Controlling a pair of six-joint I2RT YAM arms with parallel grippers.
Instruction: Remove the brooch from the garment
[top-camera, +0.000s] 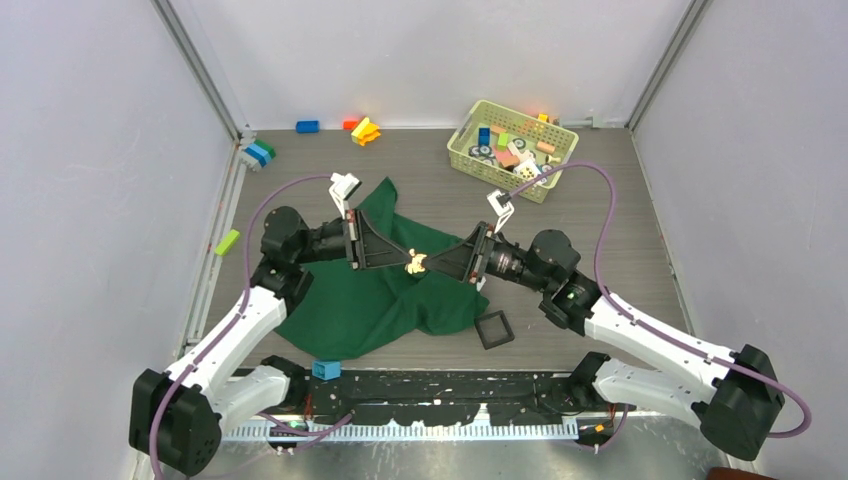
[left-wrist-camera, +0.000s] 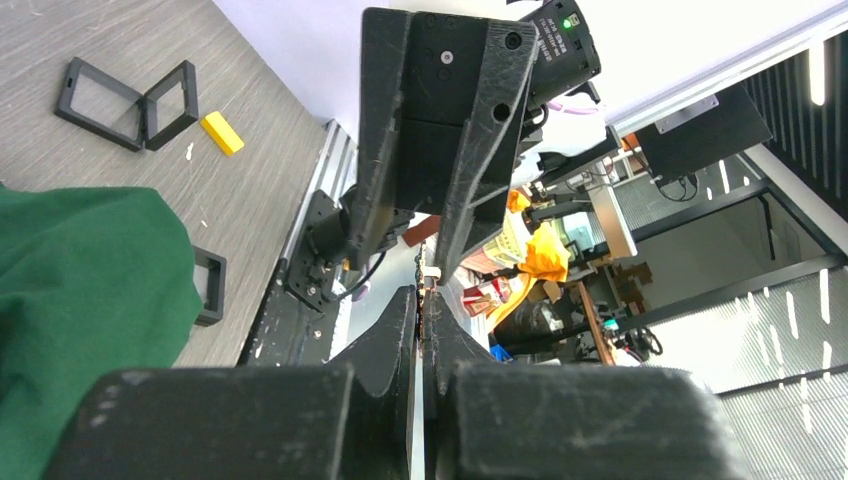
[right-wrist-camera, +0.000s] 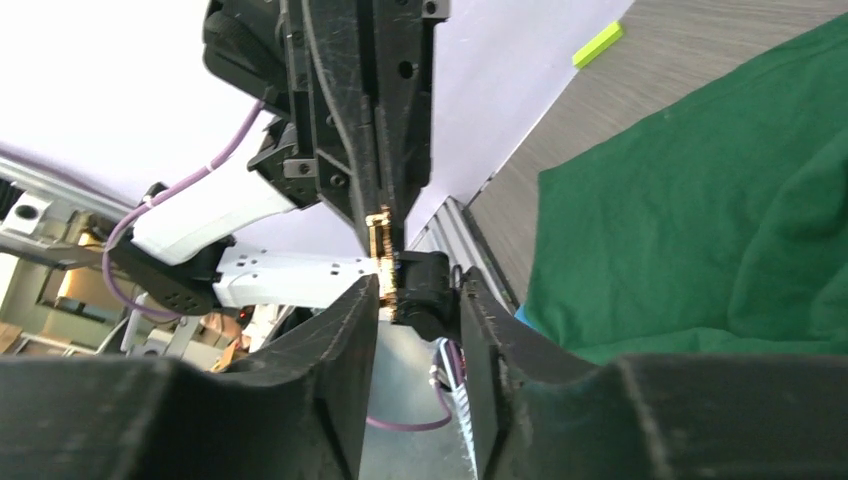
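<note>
Top external: I'm watching the left gripper (top-camera: 407, 260) and right gripper (top-camera: 429, 265) meeting tip to tip above the garment (top-camera: 360, 305), the brooch (top-camera: 416, 264) between them. Left wrist: left jaws are pinching the brooch edge-on. Right wrist: right jaws are standing apart, the brooch touching one finger, clear of the cloth.

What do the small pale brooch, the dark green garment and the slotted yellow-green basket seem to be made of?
The small pale brooch: likely metal, its edge glinting gold in the right wrist view. The dark green garment: matte woven or knit cloth, lying in soft folds. The yellow-green basket: probably moulded plastic, rigid slotted walls.
</note>
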